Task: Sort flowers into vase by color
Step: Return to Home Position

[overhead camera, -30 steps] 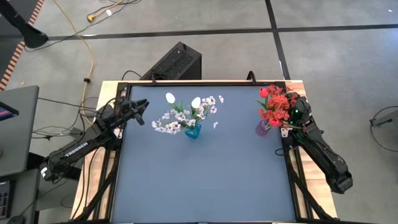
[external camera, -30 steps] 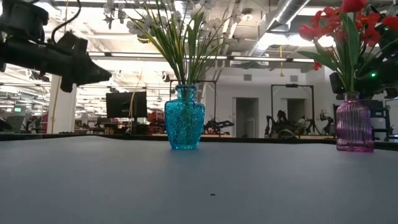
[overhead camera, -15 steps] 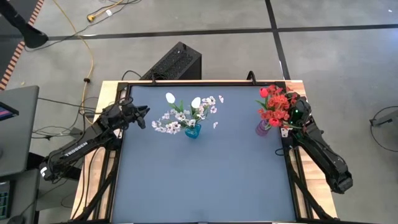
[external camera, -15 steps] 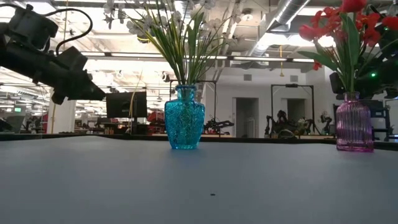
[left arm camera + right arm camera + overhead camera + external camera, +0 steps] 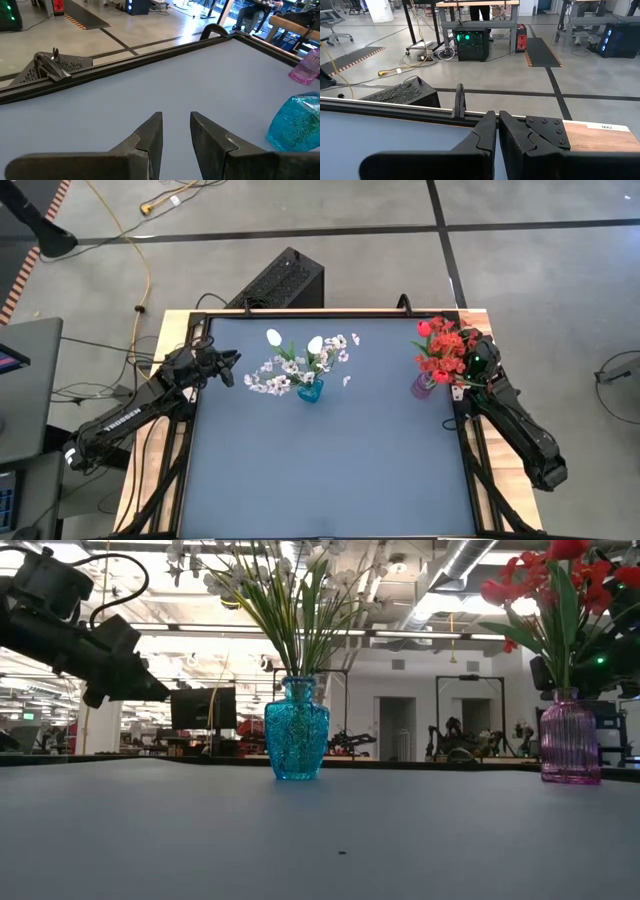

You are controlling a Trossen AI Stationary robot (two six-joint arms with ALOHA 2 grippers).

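Dark blue-grey table top (image 5: pixel 330 470), wooden rim, viewed from the side of the room. Translucent blue textured glass vase (image 5: pixel 311 391) stands upright toward the far edge, left of centre; it holds the white flowers (image 5: pixel 290 366), single buds and small-blossom sprays on thin green stems, fanning out above the neck. Violet ribbed glass vase (image 5: pixel 423 387) stands upright near the far right corner, well apart from the blue one; it holds the red flowers (image 5: pixel 444 348), bunched tightly. No stems seen lying loose on the table. Left gripper (image 5: pixel 231 367) hangs above the table's left edge, pointed toward the blue vase, fingers parted by a narrow gap, nothing between them. Right gripper (image 5: pixel 472 361) sits just beside the violet vase at the right rim, fingers drawn almost together, nothing held.
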